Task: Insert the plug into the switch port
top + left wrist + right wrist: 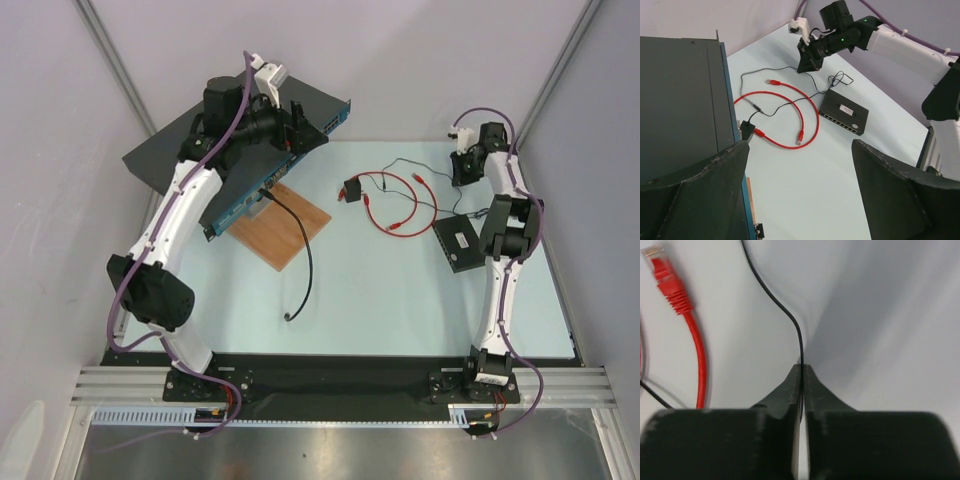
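Note:
The thin red cable [425, 205] lies looped on the table, one plug [800, 136] pointing at me in the left wrist view and another plug [660, 270] at the top left of the right wrist view. The small black switch [458, 243] lies flat with its white label up, its row of ports [840, 123] along the left side edge. My right gripper [802, 367] is low over the table behind the switch, shut on a thin black wire [790, 320], to the right of the red plug. My left gripper [800, 145] hangs open over the rack unit, holding nothing.
A large dark rack unit [180, 150] with a blue front fills the back left. A wooden board [290, 228] lies before it, with a thick black cable [306, 265] trailing forward. A little black cube [352, 190] sits left of the red loop. Walls close both sides.

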Motion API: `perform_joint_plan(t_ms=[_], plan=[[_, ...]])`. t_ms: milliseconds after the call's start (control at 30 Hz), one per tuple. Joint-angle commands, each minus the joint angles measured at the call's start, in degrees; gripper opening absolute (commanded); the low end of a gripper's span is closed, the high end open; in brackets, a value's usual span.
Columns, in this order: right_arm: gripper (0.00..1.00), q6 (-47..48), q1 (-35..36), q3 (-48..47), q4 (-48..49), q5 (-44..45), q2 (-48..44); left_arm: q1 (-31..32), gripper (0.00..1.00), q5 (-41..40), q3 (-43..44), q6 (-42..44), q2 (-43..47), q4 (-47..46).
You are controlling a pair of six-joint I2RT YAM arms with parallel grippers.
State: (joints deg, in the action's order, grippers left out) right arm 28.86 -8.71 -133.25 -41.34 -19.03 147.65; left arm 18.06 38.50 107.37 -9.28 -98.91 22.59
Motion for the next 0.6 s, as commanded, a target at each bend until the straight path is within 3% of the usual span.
perform_joint_plan(t_ms=[0,267,567], plan=[[0.0,-1.0,0.3,-3.1,-4.7,-3.7,-1.5,0.5,0.89,3.7,2.4,-3.5,-0.4,-4.5],[0.0,-16.9,-0.7,0.9,-1.4,-15.3,-16.7,4.4,0.88,6.5,4.9,-8.9,-3.5,-9.7],[0.0,-26.8,-0.7,16.9,5.7,-21.0,-33.2,13.2,0.88,2.6,14.9,-27.3,-15.7,-19.9]])
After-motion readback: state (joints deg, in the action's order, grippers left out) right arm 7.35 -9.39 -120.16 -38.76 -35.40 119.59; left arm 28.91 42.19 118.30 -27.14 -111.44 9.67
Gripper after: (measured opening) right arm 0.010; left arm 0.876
